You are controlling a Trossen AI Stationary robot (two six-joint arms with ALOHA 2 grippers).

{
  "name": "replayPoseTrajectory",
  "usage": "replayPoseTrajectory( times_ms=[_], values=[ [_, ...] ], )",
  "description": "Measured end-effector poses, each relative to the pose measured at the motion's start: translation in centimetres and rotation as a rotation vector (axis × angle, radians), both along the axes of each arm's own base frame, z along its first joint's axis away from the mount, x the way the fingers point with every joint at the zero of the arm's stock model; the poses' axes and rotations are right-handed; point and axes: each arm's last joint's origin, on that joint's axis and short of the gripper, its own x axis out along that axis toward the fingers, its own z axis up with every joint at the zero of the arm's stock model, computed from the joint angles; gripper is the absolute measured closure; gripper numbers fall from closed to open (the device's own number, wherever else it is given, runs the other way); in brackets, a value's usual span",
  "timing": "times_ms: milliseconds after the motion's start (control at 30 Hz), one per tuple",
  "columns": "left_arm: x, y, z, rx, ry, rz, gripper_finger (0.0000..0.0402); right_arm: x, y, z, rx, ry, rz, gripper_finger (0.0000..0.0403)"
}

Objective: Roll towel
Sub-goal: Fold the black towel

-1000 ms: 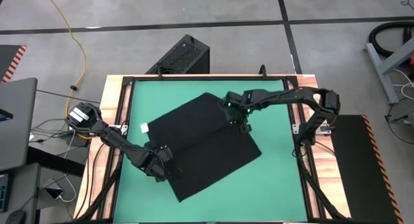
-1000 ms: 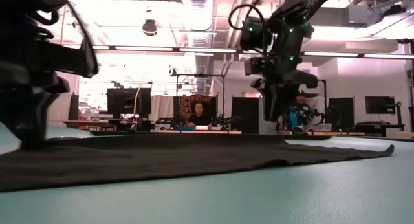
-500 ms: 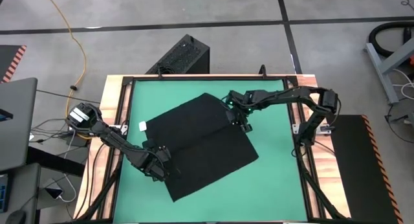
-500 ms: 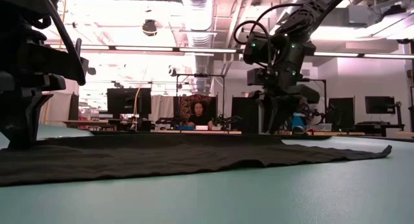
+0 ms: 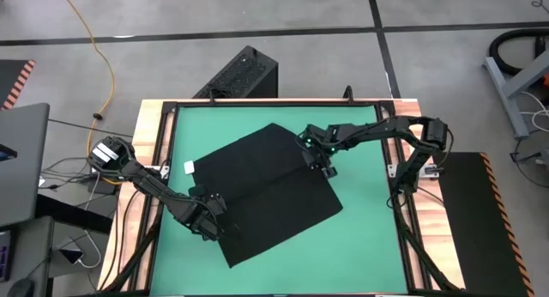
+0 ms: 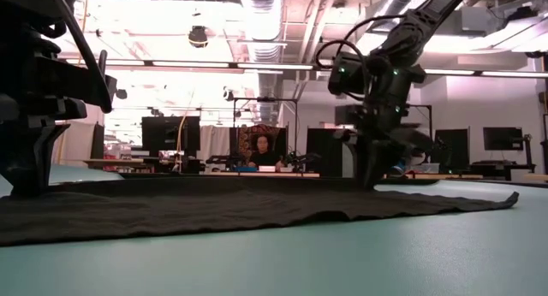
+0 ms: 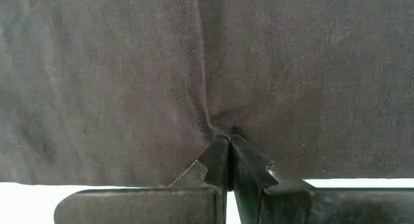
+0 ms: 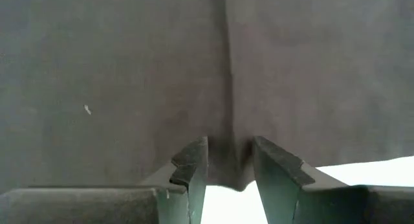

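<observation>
Over on the left, the left gripper [image 5: 208, 213] is sitting low on the near-left edge of the towel [image 5: 266, 190], and its wrist view is showing the two fingers [image 7: 228, 164] pinched tight together on a small pucker of black cloth right at the hem, so it is gripping the towel there. The towel itself is lying nearly flat in the middle of the green table [image 5: 360, 237], skewed like a diamond, with its white tag [image 5: 190, 168] poking out at the left corner and a faint crease running across it from one gripper toward the other. Moving right, the right gripper [image 5: 321, 162] is down at the far-right edge of the cloth; its fingers [image 8: 191, 164] are standing partly apart, straddling a small fold of the hem, and I cannot tell whether they are actually pressing on it yet. From the low view the cloth is looking like one thin sheet with only slight ripples. No roll is showing anywhere, so I judge the job is barely starting: both ends of one line are being secured, and all the rolling is still remaining.
</observation>
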Motion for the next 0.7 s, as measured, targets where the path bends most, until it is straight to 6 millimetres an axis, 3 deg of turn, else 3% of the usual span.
replayPoseTrajectory(
  times_ms=[400,633,700],
  values=[
    [0.03,0.02,0.01,0.007,-0.004,-0.005,0.0401,0.02,-0.68,0.02,-0.072,-0.010,-0.054,0.0296],
    [0.06,0.05,0.03,0.017,-0.011,-0.008,0.0401,-0.05,-0.65,-0.01,-0.066,-0.002,-0.062,0.0385],
    [0.06,0.05,0.03,0.017,-0.012,-0.007,0.0401,-0.05,-0.68,-0.01,-0.068,-0.002,-0.085,0.0392]
  ],
)
